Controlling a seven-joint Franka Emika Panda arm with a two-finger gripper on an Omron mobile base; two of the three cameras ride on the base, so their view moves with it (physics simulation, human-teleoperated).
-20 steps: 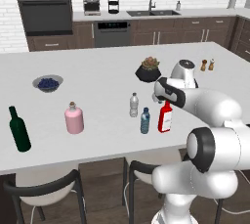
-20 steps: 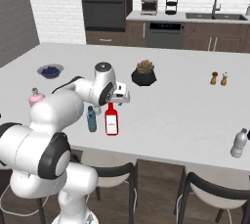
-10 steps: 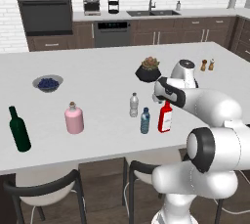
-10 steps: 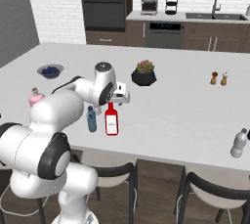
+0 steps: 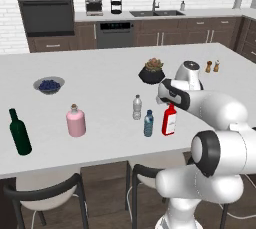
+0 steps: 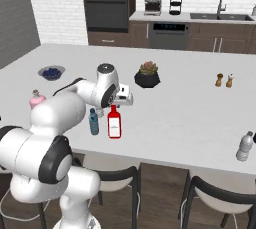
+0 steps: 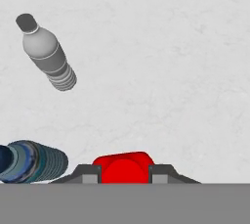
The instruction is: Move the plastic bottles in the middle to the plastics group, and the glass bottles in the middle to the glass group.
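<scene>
The glass bottle, flat and red (image 5: 169, 121) (image 6: 114, 124) with a white label, stands upright mid-counter. My gripper (image 5: 170, 103) (image 6: 115, 104) (image 7: 121, 174) comes straight down on it and is shut on its neck; in the hand view the red bottle (image 7: 121, 166) sits tight between both fingertips (image 7: 90, 175). The plastic bottles stand just to its left: a blue-tinted one (image 5: 148, 123) (image 6: 93, 121) (image 7: 30, 162) and a clear one (image 5: 137, 107) (image 7: 46, 54). The glass group stands at the counter's left: a squat pink bottle (image 5: 76, 121) (image 6: 36, 99) and a dark green wine bottle (image 5: 19, 133).
A dark potted plant (image 5: 152, 70) (image 6: 147, 74) stands behind the gripper. A bowl of blueberries (image 5: 48, 84) (image 6: 51, 72) lies at the far left, two small shakers (image 5: 212, 66) (image 6: 224, 80) at the far right. Another clear bottle (image 6: 244, 146) stands near the right front edge.
The jaws are still shut on the red bottle's neck. The arm and the bottles stay where they were.
</scene>
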